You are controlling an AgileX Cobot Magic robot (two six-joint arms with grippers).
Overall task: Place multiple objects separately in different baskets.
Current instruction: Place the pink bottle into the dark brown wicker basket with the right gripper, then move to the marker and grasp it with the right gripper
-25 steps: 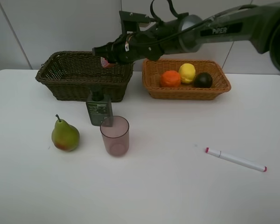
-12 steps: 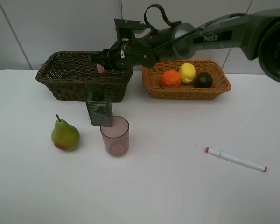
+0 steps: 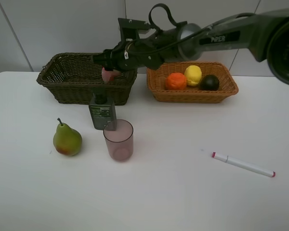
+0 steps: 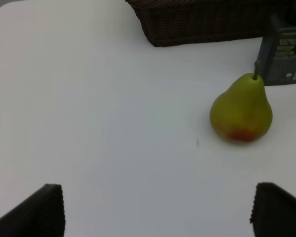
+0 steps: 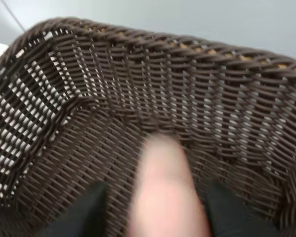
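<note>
Near the dark basket [image 3: 62, 86], on the white table [image 3: 183, 202], stand the dark green pump bottle [image 3: 102, 113], the pink cup [image 3: 118, 140] just beside it and the pear [image 3: 67, 139] further left. The white marker [image 3: 243, 164] lies well apart, near right.

Your right gripper [image 3: 100, 58] hangs over the dark basket's right end, jaws parted. The small pink bottle [image 3: 109, 75] is loose beneath it, blurred.

The tan basket [image 3: 192, 95] holds the orange [image 3: 176, 81], lemon [image 3: 193, 75] and dark green fruit [image 3: 210, 82].

Your left gripper [image 4: 158, 212] is spread wide, empty, near the pear.
</note>
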